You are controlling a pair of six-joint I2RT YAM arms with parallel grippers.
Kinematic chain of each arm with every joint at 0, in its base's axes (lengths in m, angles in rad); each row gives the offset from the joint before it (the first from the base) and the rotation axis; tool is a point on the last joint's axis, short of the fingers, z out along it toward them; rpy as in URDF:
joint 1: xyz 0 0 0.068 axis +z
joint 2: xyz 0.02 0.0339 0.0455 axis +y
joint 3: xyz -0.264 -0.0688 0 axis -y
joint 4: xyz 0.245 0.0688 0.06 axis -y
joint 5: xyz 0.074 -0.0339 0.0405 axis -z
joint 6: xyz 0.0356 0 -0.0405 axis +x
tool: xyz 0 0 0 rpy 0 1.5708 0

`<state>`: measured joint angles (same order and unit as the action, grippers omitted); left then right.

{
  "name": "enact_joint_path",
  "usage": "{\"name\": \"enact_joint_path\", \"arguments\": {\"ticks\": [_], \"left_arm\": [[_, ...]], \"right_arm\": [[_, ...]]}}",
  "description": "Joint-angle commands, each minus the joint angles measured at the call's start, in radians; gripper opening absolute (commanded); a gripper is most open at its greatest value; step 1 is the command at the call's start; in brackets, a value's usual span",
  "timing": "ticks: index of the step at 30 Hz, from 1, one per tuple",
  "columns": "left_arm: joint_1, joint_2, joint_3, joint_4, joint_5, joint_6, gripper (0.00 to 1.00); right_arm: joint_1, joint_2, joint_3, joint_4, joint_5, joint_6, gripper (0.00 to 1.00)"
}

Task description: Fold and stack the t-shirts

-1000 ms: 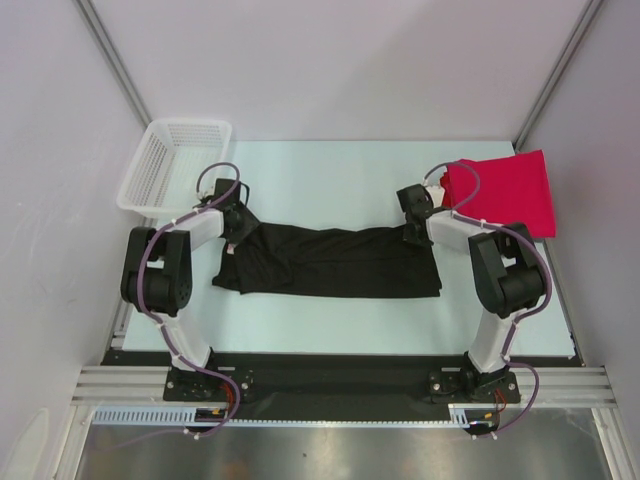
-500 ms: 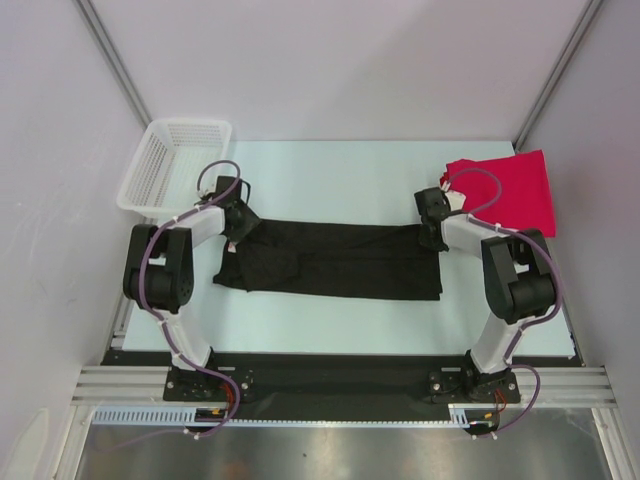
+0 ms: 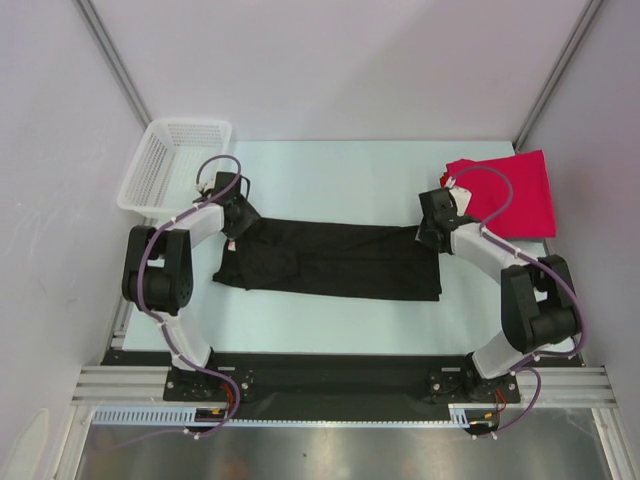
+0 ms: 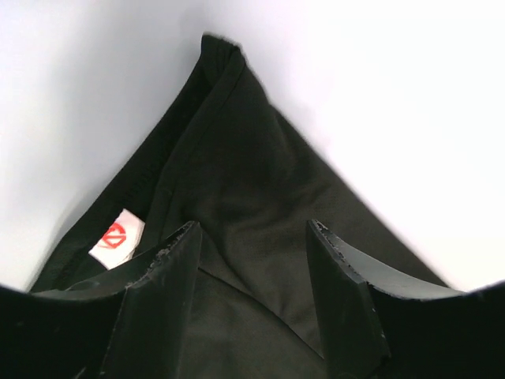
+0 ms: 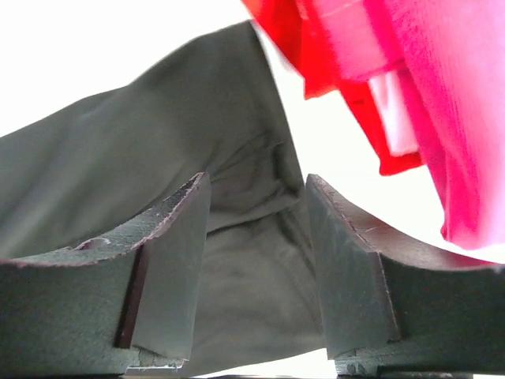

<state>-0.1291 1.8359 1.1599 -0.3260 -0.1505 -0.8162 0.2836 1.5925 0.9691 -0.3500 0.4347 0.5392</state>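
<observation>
Item one, table (image 3: 330, 170): pale, flat surface under both claws, carrying all that follows. Item two, black t-shirt (image 3: 340, 262): folded lengthwise into a long band and lying flat on the table, it stretches from the left claw (image 4: 252, 233) across to the right claw (image 5: 256, 181), with each claw set over one far corner of the band; the left end is wider and rumpled, the right end squarer. Item three, red t-shirts (image 3: 515, 195): a folded pile lying just beyond the right claw and to its outer side, close to the black cloth's right end; whether the two touch cannot be told; the right wrist view shows red and pink layers up and to the right of the fingers. Item four, basket (image 3: 175, 165): white plastic mesh, sitting beyond the left claw and to its outer side, apart from the black cloth. Item five, left claw: released, fingers standing apart, black cloth lying slack beneath and between them, nothing pinched. Item six, right claw: released likewise, fingers apart over the black cloth's wrinkled corner, gripping nothing. Item seven, label (image 4: 116, 237): small white tag with a red mark, sewn at the black shirt's edge, just outside the left claw's left finger.
</observation>
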Motion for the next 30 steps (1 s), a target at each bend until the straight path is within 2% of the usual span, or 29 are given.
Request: {"name": "enact_joint_path", "arguments": {"ticks": [1,6,12,15,20,25,26,30], "left_arm": [[-0.010,-0.122,0.015,0.007,-0.060,0.052,0.62],[-0.014,-0.217,-0.026,-0.024,-0.099,0.055,0.60],[-0.021,-0.294,-0.081,-0.021,-0.161,0.034,0.62],[-0.021,-0.251,-0.040,-0.044,-0.165,-0.021,0.61],[-0.047,-0.124,0.058,-0.143,-0.179,-0.235,0.60],[-0.081,0.012,0.227,-0.356,-0.251,-0.435,0.60],[-0.086,0.043,0.278,-0.408,-0.251,-0.448,0.60],[-0.087,0.161,0.352,-0.441,-0.222,-0.482,0.59]], "right_arm": [[0.029,-0.084,0.006,0.002,0.003,-0.015,0.57],[0.043,-0.115,0.000,0.057,-0.105,-0.068,0.52],[0.065,-0.097,0.049,0.148,-0.280,-0.140,0.53],[0.066,-0.091,0.069,0.147,-0.304,-0.139,0.52],[0.068,-0.126,0.028,0.195,-0.315,-0.136,0.52],[0.055,-0.143,0.003,0.200,-0.329,-0.143,0.52],[0.054,-0.153,0.000,0.203,-0.330,-0.145,0.52],[0.042,-0.178,-0.015,0.204,-0.353,-0.150,0.52]]}}
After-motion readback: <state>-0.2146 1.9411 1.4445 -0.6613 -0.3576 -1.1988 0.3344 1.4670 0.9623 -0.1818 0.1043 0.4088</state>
